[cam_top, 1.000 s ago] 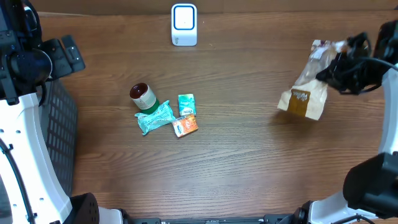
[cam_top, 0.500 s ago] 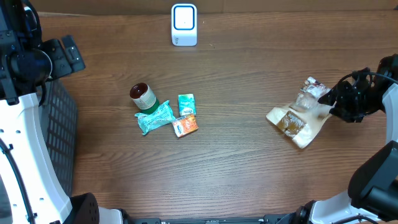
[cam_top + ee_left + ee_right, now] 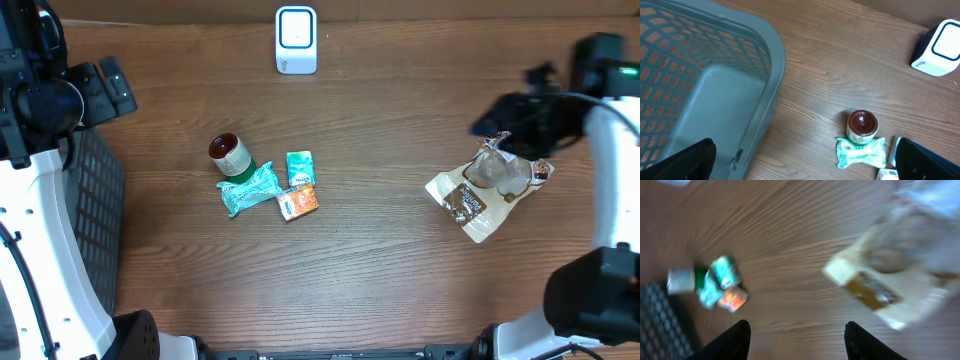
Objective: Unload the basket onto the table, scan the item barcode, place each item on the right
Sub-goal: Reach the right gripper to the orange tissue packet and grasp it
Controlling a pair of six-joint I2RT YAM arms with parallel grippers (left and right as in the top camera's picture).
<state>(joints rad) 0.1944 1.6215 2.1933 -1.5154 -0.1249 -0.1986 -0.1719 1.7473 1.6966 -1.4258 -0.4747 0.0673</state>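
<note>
Overhead: snack bag [image 3: 480, 192], clear crumpled top, cream base with brown label, flat on tabletop [image 3: 400, 270], right side.
Left wrist: left claw [image 3: 805, 142] spread wide, empty.
Right wrist: right claw [image 3: 797, 326] apart; snack bag blurred, cut off top-right, print unreadable.

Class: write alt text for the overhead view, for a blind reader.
A crumpled clear plastic bag with a brown label lies on the wooden table, right side, close to the right tool. Left of centre sit a red-lidded jar and teal and orange packets; a white scanner stands at the far edge.
</note>
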